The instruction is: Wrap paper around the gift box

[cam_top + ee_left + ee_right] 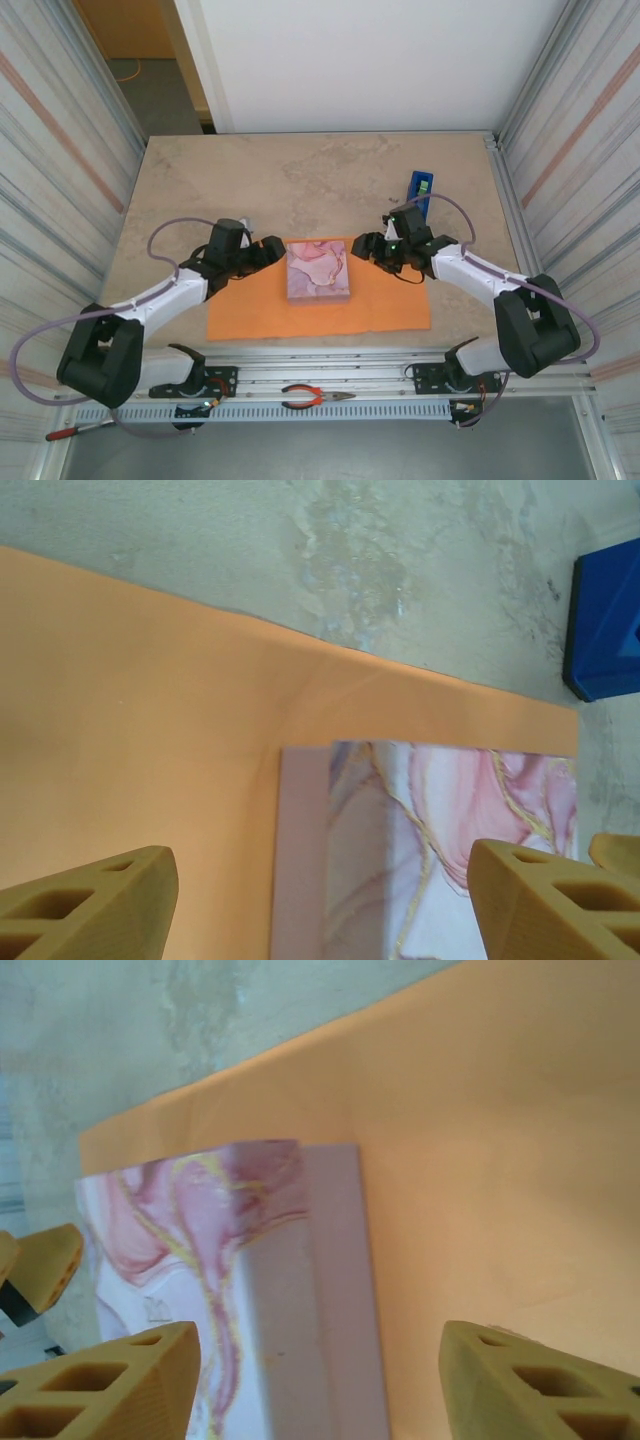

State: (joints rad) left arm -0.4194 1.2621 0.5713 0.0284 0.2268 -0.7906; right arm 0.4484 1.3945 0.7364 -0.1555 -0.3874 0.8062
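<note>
Plainly, the gift box [318, 270] lies on the paper [385, 305].

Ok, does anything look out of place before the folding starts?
The gift box sits close to the far edge of the paper, not centred front to back. The paper lies flat, and nothing is spilled.

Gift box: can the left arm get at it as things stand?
Probably yes: the left tool is open close beside the gift box, with only flat paper between them and nothing blocking.
</note>
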